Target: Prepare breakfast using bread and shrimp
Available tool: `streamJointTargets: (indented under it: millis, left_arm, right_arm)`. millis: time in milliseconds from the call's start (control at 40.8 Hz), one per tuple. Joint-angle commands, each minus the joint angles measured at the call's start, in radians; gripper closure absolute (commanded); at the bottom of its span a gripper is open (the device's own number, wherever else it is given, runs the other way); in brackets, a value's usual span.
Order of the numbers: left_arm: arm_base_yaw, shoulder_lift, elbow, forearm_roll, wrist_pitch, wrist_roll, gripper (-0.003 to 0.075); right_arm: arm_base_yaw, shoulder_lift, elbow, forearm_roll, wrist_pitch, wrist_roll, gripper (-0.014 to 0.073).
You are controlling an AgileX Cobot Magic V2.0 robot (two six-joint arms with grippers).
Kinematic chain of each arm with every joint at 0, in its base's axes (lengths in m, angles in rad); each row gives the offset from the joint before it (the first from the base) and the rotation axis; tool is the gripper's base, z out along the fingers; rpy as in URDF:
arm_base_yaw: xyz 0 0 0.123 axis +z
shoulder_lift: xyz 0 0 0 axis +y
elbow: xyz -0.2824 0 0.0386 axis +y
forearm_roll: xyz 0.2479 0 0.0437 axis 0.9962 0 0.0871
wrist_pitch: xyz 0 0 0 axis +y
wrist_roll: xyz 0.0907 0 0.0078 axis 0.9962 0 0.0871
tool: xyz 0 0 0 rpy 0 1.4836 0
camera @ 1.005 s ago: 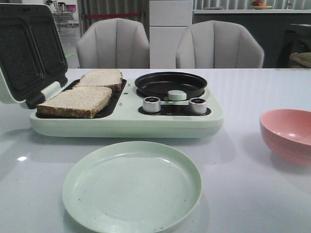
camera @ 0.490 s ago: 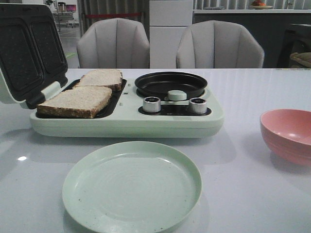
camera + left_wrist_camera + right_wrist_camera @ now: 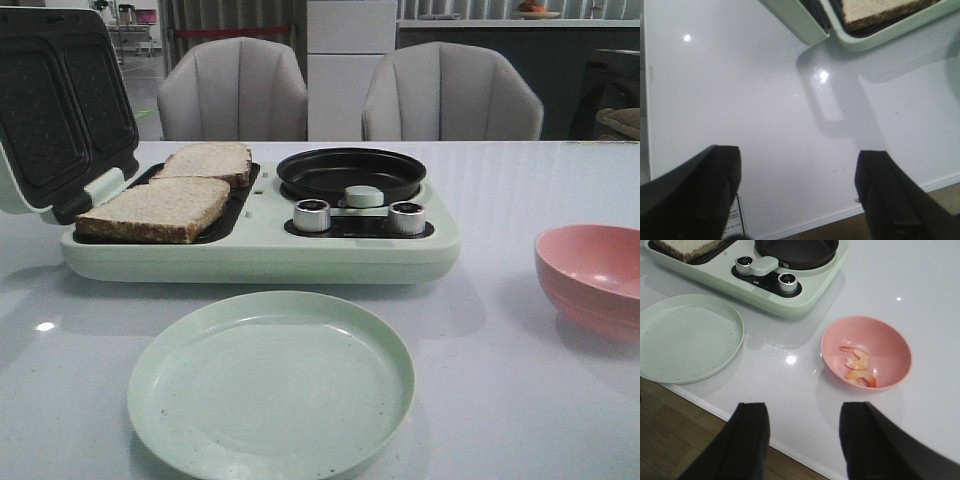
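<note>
The desk [image 3: 520, 400] is smooth and glossy white. The plate [image 3: 271, 383] looks matt, perhaps plastic. The bread [image 3: 160, 207] is rough-crumbed. The knobs [image 3: 312, 215] are shiny metal; the pan [image 3: 351, 172] is matt black.

The scene is viewed by the front camera low and level across the table [image 3: 520, 400], close to the green plate [image 3: 271, 384], facing the chairs [image 3: 452, 92]. From the left wrist, the table's near left edge is seen steeply from above, close in. From the right wrist, the near right edge is overlooked from about the same height. The breakfast maker [image 3: 262, 240] is shared by all three views.
</note>
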Motion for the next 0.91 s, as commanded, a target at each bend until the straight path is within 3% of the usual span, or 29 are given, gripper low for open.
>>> streamJointTargets:
  millis: [0,221,490,662,882]
  left_arm:
    - [0.03,0.097,-0.057,0.066,-0.021,-0.04,0.019]
    - [0.299,0.325,-0.196,-0.111,-0.047,0.028,0.019]
    - [0.657,0.51,-0.377,-0.627,-0.148,0.421,0.0195]
    - [0.782,0.608,-0.47,-0.799,-0.206,0.499,0.0342]
    - [0.808,0.742,-0.608,-0.838,-0.226,0.503,0.0562]
  right_arm:
    - [-0.004,0.011,-0.028,-0.015,-0.08,-0.001,0.015]
    - [-0.004,0.011,-0.028,-0.015,-0.08,-0.001,0.015]
    - [-0.004,0.011,-0.028,-0.015,-0.08,-0.001,0.015]
    - [-0.004,0.011,-0.028,-0.015,-0.08,-0.001,0.015]
    - [-0.004,0.011,-0.028,-0.015,-0.08,-0.001,0.015]
